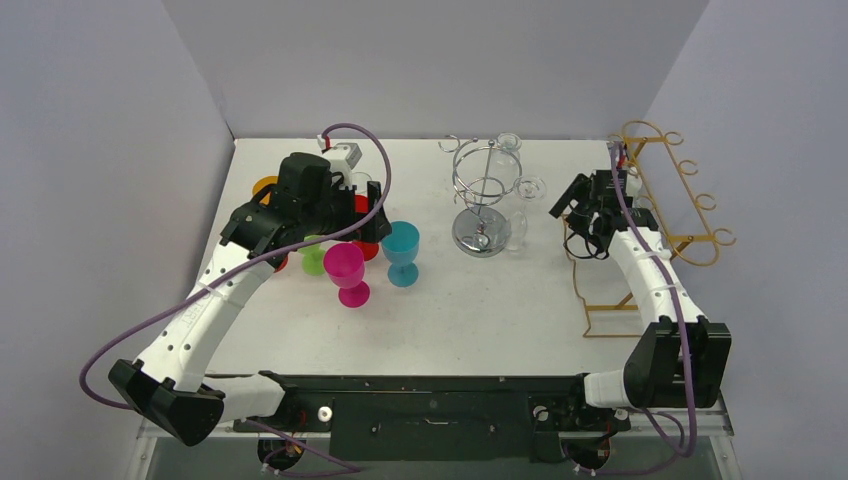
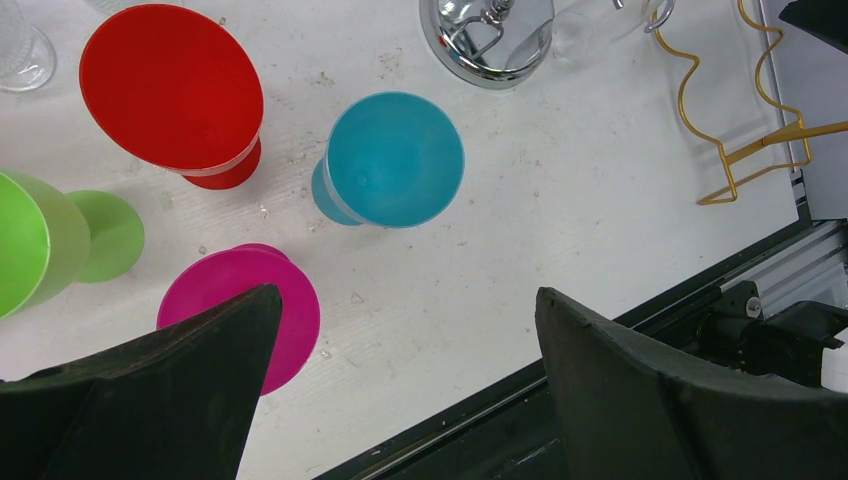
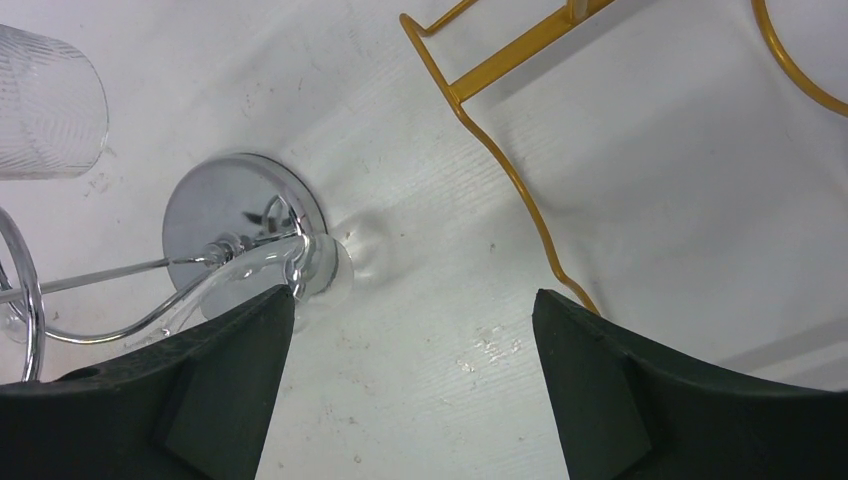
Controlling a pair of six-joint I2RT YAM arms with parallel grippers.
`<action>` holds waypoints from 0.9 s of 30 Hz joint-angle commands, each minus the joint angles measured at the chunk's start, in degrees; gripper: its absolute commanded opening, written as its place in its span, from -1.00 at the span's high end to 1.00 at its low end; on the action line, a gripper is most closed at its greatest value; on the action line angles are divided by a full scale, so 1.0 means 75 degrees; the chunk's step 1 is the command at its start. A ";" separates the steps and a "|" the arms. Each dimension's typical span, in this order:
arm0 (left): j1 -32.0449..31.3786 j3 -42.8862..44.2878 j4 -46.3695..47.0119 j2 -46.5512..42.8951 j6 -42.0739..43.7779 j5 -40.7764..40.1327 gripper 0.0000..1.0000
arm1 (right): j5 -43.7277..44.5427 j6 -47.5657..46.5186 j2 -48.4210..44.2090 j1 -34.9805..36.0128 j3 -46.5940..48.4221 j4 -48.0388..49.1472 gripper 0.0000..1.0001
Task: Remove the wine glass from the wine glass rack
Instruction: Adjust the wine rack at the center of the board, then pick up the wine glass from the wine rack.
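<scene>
- Two hands are spread wide with nothing between the fingers. The left hand (image 2: pixel 400 380) hangs over a cluster of coloured goblets, and the right hand (image 3: pixel 410 390) hangs over bare table (image 3: pixel 430 290).
- Only the right wrist view shows the chrome wine glass rack (image 3: pixel 245 215) up close. A clear wine glass (image 3: pixel 322 270) hangs at the edge of its mirrored base, just above that hand's left finger (image 3: pixel 180 400). A ribbed clear glass (image 3: pixel 45 100) hangs further off.
- Only the left wrist view looks down into the goblets: red goblet (image 2: pixel 170 85), teal goblet (image 2: pixel 395 160), magenta goblet (image 2: pixel 240 275), green goblet (image 2: pixel 40 240).
- From the top view, the wine glass hangs on the rack's right side. It is between the rack's pole and the right hand, near the hand but not touching it.
- A gold wire rack (image 3: pixel 520 58) stands on that hand's other side.
</scene>
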 commanded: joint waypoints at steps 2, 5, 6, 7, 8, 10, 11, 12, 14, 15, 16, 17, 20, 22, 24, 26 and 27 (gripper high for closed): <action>0.0025 0.0010 0.0424 0.0005 -0.0071 0.0106 -0.93 | -0.0053 -0.0139 -0.0415 0.0039 0.0379 -0.0206 -0.68; 0.0015 0.0043 0.0406 0.0010 -0.0072 0.0104 -0.93 | -0.0339 -0.0192 -0.0426 0.0039 0.0500 -0.0319 -0.68; 0.0014 0.0051 0.0409 0.0011 -0.0066 0.0100 -0.93 | -0.0441 -0.0233 -0.0420 0.0039 0.0594 -0.0362 -0.68; 0.0014 0.0047 0.0417 0.0005 -0.0069 0.0090 -0.93 | -0.0494 -0.0260 -0.0425 0.0039 0.0629 -0.0433 -0.68; 0.0013 0.0035 0.0415 0.0001 -0.0071 0.0070 -0.93 | -0.0597 -0.0321 -0.0422 0.0039 0.0709 -0.0472 -0.68; 0.0013 0.0016 0.0412 -0.0017 -0.0072 0.0047 -0.93 | -0.0656 -0.0413 -0.0418 0.0039 0.0827 -0.0630 -0.68; 0.0013 0.0007 0.0418 -0.0028 -0.0072 0.0040 -0.93 | -0.0677 -0.0470 -0.0424 0.0159 0.0878 -0.0693 -0.68; 0.0013 -0.0005 0.0421 -0.0032 -0.0072 0.0031 -0.93 | -0.0699 -0.0495 -0.0437 0.0192 0.0900 -0.0725 -0.68; 0.0013 -0.0015 0.0423 -0.0041 -0.0072 0.0013 -0.93 | -0.0769 -0.0523 -0.0433 0.0202 0.0970 -0.0814 -0.68; 0.0013 -0.0016 0.0424 -0.0046 -0.0072 0.0011 -0.93 | -0.0886 -0.0530 -0.0431 0.0202 0.1008 -0.0827 -0.68; 0.0013 -0.0010 0.0418 -0.0047 -0.0072 0.0006 -0.93 | -0.0927 -0.0531 -0.0427 0.0203 0.1030 -0.0871 -0.68; 0.0013 0.0000 0.0399 -0.0050 -0.0072 0.0002 -0.93 | -0.1025 -0.0538 -0.0422 0.0203 0.1069 -0.0890 -0.68; 0.0013 0.0007 0.0404 -0.0065 -0.0078 -0.0009 -0.93 | -0.1129 -0.0571 -0.0426 0.0214 0.1146 -0.1041 -0.68; 0.0013 -0.0003 0.0411 -0.0075 -0.0089 -0.0018 -0.93 | -0.1149 -0.0597 -0.0498 0.0215 0.1147 -0.1099 -0.68; 0.0013 -0.0019 0.0431 -0.0090 -0.0105 -0.0012 -0.93 | -0.1184 -0.0596 -0.0583 0.0215 0.1135 -0.1157 -0.68; 0.0013 -0.0036 0.0435 -0.0103 -0.0110 -0.0013 -0.93 | -0.1263 -0.0586 -0.0667 0.0215 0.1118 -0.1172 -0.68; 0.0013 -0.0048 0.0435 -0.0111 -0.0116 -0.0008 -0.93 | -0.1288 -0.0551 -0.0726 0.0215 0.1106 -0.1187 -0.68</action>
